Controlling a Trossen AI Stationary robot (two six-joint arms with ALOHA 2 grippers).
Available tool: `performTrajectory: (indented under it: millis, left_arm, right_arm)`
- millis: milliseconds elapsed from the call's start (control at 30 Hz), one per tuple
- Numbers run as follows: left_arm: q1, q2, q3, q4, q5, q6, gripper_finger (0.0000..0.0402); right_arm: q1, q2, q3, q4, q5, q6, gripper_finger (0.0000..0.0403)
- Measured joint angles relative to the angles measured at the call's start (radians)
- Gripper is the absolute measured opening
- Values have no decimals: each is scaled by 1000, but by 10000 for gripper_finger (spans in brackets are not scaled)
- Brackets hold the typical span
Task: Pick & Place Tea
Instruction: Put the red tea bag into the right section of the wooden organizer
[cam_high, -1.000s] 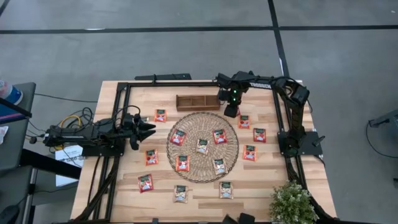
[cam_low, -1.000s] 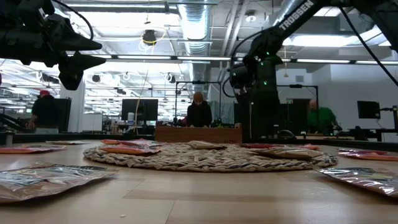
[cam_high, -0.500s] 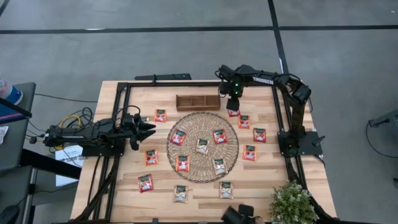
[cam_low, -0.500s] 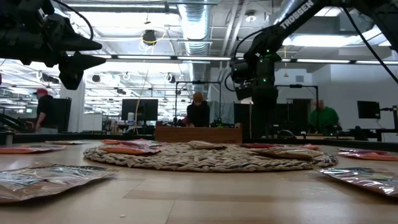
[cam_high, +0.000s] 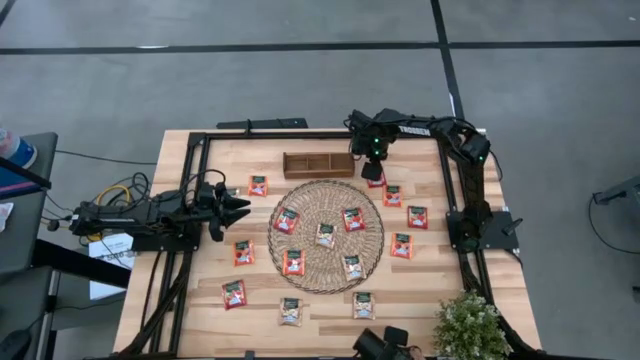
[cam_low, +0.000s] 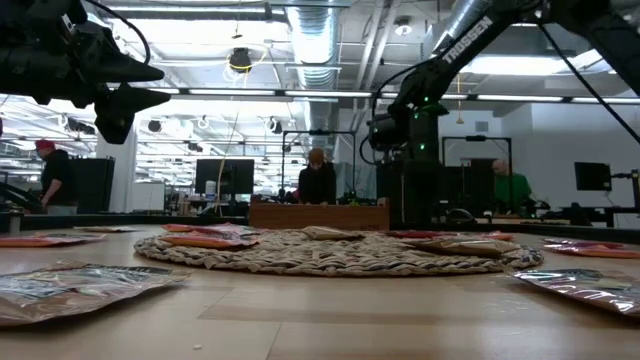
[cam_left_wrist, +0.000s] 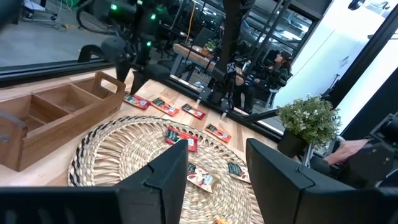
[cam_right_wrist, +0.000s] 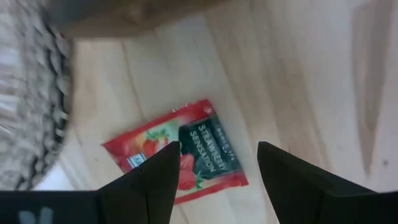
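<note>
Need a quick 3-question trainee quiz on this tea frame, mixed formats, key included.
1. True or false: the right gripper is shut on a sachet.
2. Multiple choice: the red sachet seen in the right wrist view lies on
A) the woven mat
B) the bare table
C) the wooden tray
3. Fill in: in the high view, the number of sachets lying on the woven mat is ____.

Key:
1. False. Its fingers stand open above the sachet, holding nothing.
2. B, just beside the mat's edge.
3. Five.
</note>
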Motion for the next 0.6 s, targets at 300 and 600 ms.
performTrajectory:
  millis: [300, 600]
  left_arm:
    - [0, 0, 0, 0, -2, -3, 154]
    - [0, 0, 0, 0, -1, -3, 154]
  right_arm:
    - [-18, 18, 3, 20, 26, 0, 208]
    - [-27, 17, 2, 28, 46, 1, 205]
